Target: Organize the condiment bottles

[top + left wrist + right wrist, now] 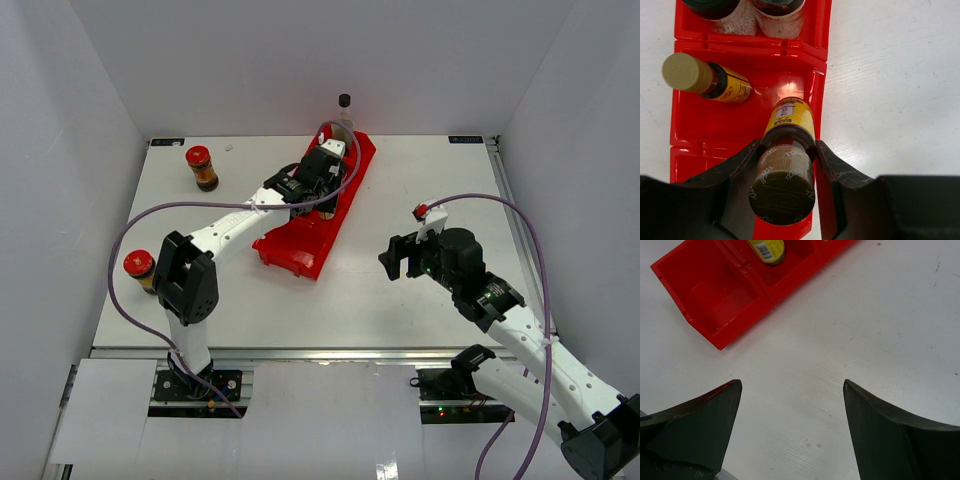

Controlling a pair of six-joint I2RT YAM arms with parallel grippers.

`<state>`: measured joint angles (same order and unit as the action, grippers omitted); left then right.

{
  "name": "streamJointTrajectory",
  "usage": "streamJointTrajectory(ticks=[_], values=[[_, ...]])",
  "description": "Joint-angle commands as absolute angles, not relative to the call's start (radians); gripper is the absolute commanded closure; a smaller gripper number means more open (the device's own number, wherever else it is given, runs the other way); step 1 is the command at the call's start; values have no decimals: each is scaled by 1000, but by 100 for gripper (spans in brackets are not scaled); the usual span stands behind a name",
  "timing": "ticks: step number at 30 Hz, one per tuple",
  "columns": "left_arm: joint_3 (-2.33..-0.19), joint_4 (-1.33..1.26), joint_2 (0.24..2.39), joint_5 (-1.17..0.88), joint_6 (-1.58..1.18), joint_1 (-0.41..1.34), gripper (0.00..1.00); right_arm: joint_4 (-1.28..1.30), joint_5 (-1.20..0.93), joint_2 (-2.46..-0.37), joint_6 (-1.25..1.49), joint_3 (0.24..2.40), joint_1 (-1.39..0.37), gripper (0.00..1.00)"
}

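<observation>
your left gripper (789, 145) is clamped on a yellow bottle (790, 117), up near its cap. the bottle is in the middle box of the red tray (690, 137), right by the tray's right wall. you can't tell if its bottom is down on the tray floor yet. the other yellow bottle (715, 82) is in the same box, on the left side, apart from the one you hold. two shakers (777, 17) sit side by side in the next box, farther from you.

so it looks like four bottles are in and two are left. one red-lid jar (201, 167) stands on the table (420, 170) at the far left. a second red-lid jar (138, 268) is down by the left arm, near the table's left edge. the tall clear bottle (344, 112) is one of the two in the far box of the tray. the near box (720, 295) has nothing in it, so the jars may fit there.

your right gripper (792, 385) has its jaws wide apart and holds nothing. it hangs over bare table to the right of the tray, with lots of room to move.

be careful when you let go and lift out. the tray wall is very close to the held bottle. the jar by the left arm looks like a tight reach.
</observation>
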<state>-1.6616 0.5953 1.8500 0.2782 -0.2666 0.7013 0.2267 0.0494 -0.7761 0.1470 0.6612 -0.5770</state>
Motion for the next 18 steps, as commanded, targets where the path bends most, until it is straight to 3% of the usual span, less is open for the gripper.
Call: streamJointTrajectory(ticks=[1, 18], values=[[-1736, 520, 1866, 322, -271, 704, 100, 177, 58, -764, 140, 664, -577, 12], [-1791, 497, 2020, 449, -262, 704, 100, 183, 55, -744, 138, 667, -577, 12]])
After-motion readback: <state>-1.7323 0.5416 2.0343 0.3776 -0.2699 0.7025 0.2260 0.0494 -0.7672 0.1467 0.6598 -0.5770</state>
